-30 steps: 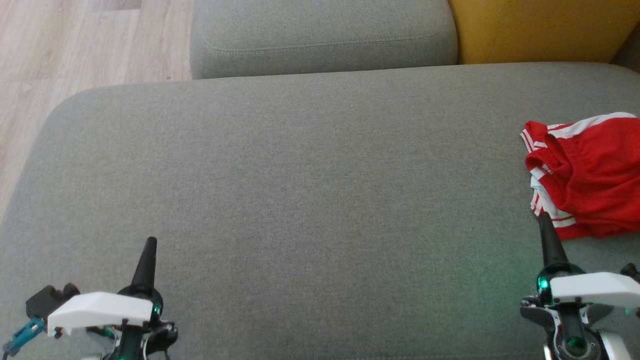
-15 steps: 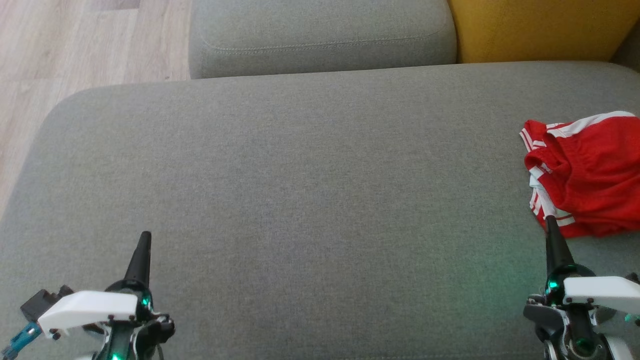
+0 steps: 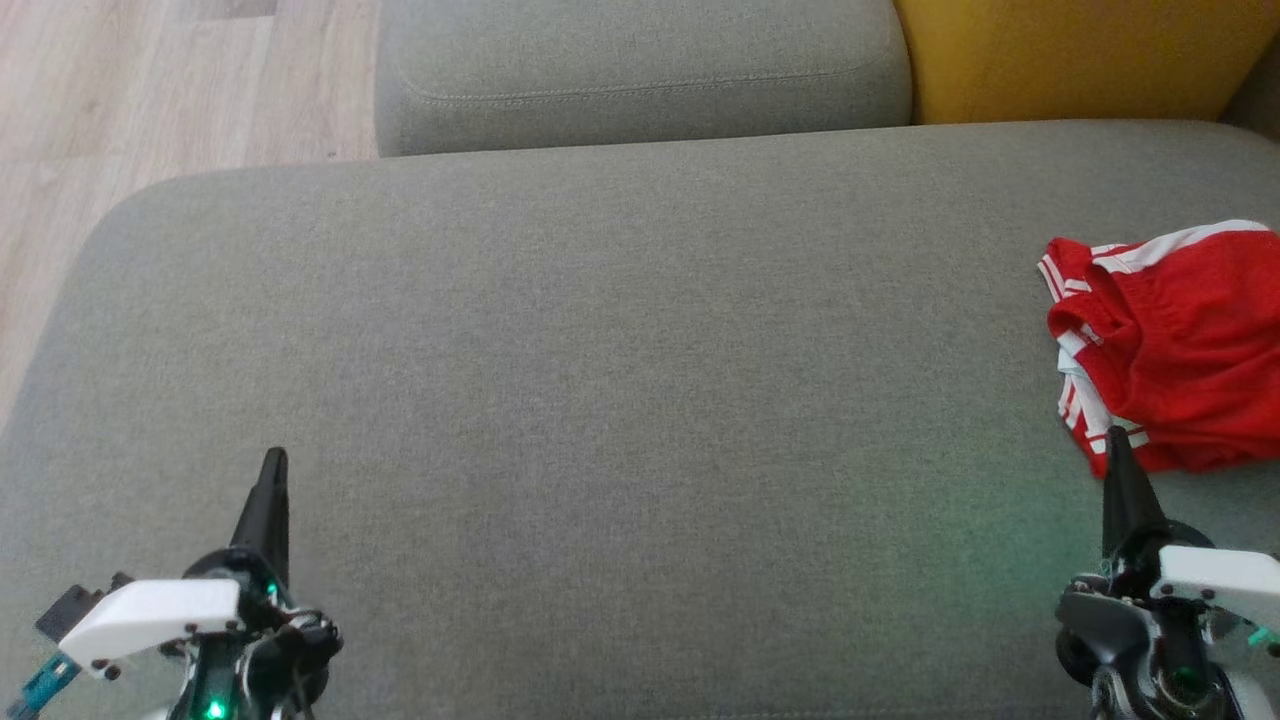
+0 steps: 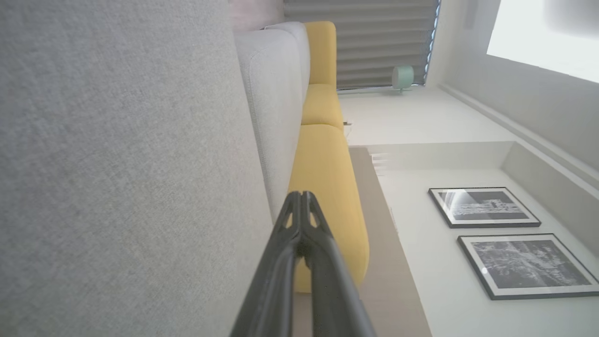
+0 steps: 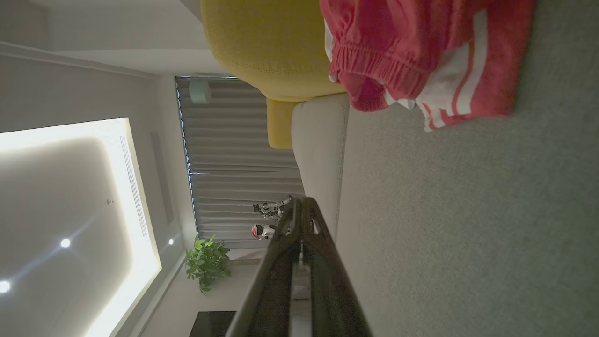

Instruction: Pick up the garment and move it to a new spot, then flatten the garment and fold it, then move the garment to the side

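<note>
Red shorts (image 3: 1185,340) with white stripes lie rumpled at the frame's right edge on the grey sofa seat (image 3: 600,350). The left gripper (image 3: 272,465) and right gripper (image 3: 1117,445) sit low in frame, clenched and empty, apparently parked clear. Since a second ago, both have drifted outward, and the right tip now overlaps the hem.

The seat cushion (image 3: 600,350) is coarse, matt grey woven cloth. At its right edge the garment (image 3: 1180,340) is thin red cloth with white stripes and a gathered elastic band. Behind it, the yellow cushion (image 3: 1070,50) is matt weave. Left of it, the floor (image 3: 150,90) is pale, smooth wood. The left claw (image 3: 272,468) and right claw (image 3: 1118,450) look like dark, faintly glossy plastic.
</note>
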Controlling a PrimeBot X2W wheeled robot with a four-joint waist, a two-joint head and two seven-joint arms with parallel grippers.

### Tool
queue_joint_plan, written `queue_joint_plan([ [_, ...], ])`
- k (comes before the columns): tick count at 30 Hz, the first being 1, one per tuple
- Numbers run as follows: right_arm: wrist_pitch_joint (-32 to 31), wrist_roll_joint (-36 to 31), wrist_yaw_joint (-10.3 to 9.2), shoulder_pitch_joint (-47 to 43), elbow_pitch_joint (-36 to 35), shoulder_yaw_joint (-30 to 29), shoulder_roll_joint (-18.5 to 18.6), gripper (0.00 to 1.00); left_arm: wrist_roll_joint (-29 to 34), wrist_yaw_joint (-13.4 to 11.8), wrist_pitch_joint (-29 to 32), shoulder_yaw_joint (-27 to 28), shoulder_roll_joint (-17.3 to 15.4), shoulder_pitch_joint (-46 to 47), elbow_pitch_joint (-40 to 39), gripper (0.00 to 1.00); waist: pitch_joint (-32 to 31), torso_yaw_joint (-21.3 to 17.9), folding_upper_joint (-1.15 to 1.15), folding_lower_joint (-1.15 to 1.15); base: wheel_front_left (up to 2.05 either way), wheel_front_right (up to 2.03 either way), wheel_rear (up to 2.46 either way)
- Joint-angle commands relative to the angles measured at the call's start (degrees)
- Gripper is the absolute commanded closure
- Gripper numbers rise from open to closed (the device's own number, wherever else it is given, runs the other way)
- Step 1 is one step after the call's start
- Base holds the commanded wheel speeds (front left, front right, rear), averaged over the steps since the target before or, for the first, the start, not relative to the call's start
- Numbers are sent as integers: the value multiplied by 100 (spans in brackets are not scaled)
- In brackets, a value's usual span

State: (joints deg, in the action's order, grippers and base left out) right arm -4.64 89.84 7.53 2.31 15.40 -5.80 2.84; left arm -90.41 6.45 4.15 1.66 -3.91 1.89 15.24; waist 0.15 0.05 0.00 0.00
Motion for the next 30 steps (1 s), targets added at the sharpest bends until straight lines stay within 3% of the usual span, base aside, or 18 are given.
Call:
queue_joint_plan([
  [1,-48,170,-4,354,-170,99,115,100,-141,68,49,258,-44,387,-146,100,1,-1,0,0,0,0,0],
  [30,-97,323,-4,377,-143,37,84,100,-282,103,130,357,9,419,-125,100,3,-5,0,0,0,0,0],
])
